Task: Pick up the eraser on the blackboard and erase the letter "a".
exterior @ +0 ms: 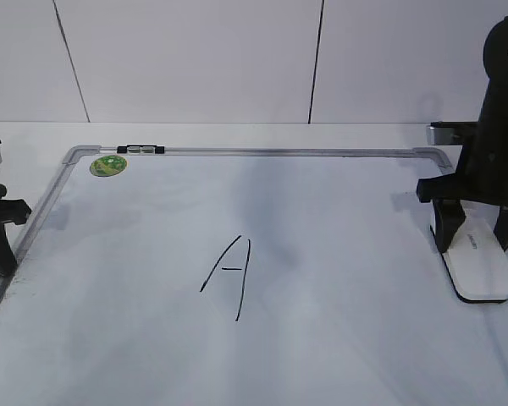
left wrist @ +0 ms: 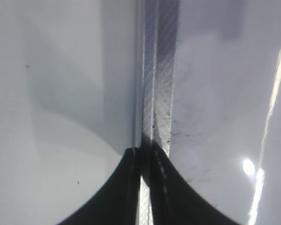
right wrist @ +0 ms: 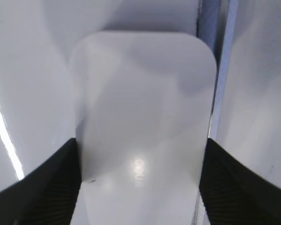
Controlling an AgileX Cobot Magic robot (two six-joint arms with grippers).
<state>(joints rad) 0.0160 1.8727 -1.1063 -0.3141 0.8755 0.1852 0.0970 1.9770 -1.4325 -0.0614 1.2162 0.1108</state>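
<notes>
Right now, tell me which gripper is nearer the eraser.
Right. The right gripper straddles the eraser at the blackboard's right edge, jaws wide on either side. The left gripper sits shut over the frame at the far left edge.

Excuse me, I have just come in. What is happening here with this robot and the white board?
The right gripper has its fingers on both sides of the white eraser, which lies on the blackboard near its right edge. Whether it already squeezes the eraser, I cannot tell. The left gripper is shut and empty over the board's left frame. Only a capital "A" is written on the board.
</notes>
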